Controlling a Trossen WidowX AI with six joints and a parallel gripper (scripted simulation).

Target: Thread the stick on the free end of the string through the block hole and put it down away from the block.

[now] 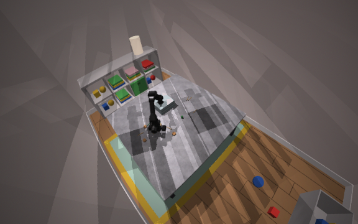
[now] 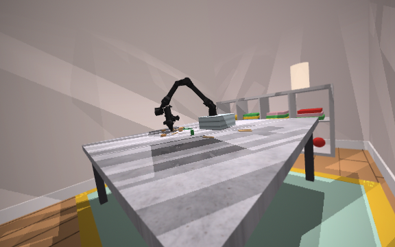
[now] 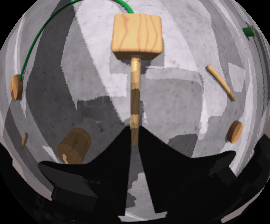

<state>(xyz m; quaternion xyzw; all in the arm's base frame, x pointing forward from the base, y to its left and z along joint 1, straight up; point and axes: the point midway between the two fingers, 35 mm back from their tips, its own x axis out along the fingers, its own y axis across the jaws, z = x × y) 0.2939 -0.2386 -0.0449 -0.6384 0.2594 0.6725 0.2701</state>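
From the top view, the gripper (image 1: 156, 128) hangs low over the table (image 1: 179, 162), with small wooden pieces scattered around it; the fingers are too small here to read.

From the exterior view, the gripper (image 2: 171, 127) points down, just above the tabletop, near the clutter.

From the wrist view, the pincer is clamped on the stick (image 3: 135, 96), which runs straight ahead, its far end meeting the block (image 3: 138, 35). The green string (image 3: 53, 18) arcs from behind the block to the button (image 3: 17, 87) on the left. A loose stick (image 3: 220, 83) lies to the right.
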